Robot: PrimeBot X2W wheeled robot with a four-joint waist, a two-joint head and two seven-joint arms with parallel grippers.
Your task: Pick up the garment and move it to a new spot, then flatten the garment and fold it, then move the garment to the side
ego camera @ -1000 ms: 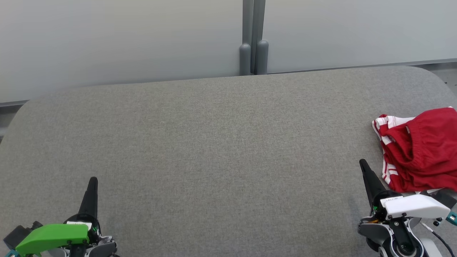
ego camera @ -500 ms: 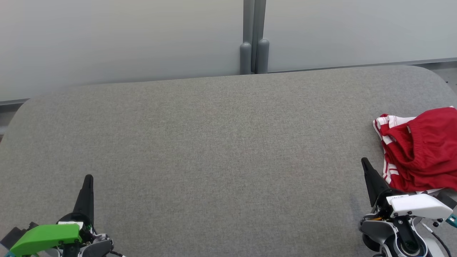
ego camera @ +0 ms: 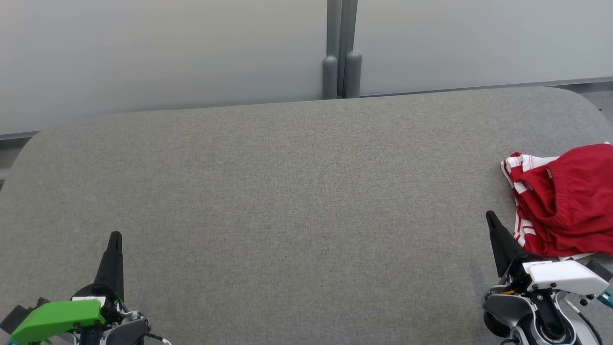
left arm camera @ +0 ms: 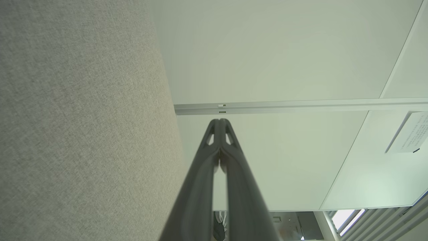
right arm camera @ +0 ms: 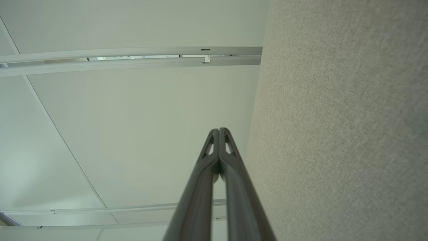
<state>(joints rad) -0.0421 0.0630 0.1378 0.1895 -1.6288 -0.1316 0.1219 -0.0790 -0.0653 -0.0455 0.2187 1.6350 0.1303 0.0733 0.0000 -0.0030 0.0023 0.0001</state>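
Left gripper (ego camera: 115,235), lower left of the head view: fingers pressed together, empty, over the grey table (ego camera: 287,191). Its wrist view adds a paper sign (left arm camera: 406,134) on the wall, text unreadable. Right gripper (ego camera: 489,215), lower right: fingers together, empty, just beside the garment (ego camera: 565,206), contact unclear. Garment is red, folded on the table at the right edge, white-striped side facing left. The frame cuts it off, so its long axis is unclear.

red white-striped garment (ego camera: 565,206), grey table (ego camera: 287,191)
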